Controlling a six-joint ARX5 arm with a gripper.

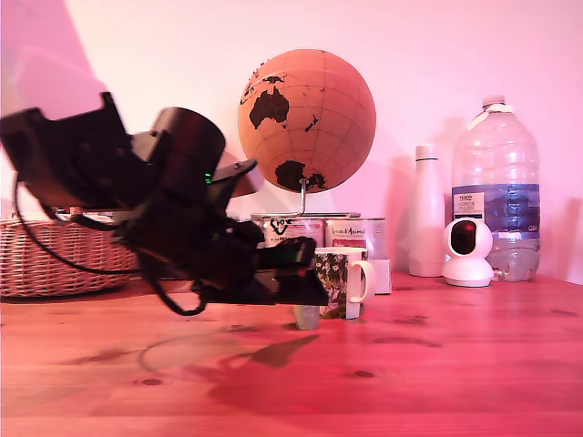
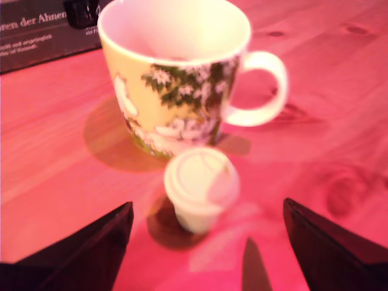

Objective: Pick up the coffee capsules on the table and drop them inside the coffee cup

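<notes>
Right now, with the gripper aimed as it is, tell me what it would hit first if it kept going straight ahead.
Most likely the pale capsule, standing lid-up on the table between the open fingers of the gripper. The mug stands just behind it. Depth is hard to judge from the wrist view.

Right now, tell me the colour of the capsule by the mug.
Pale cream capsule, clearest in the wrist view.

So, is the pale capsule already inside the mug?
No, the pale capsule stands on the table in front of the mug.
</notes>
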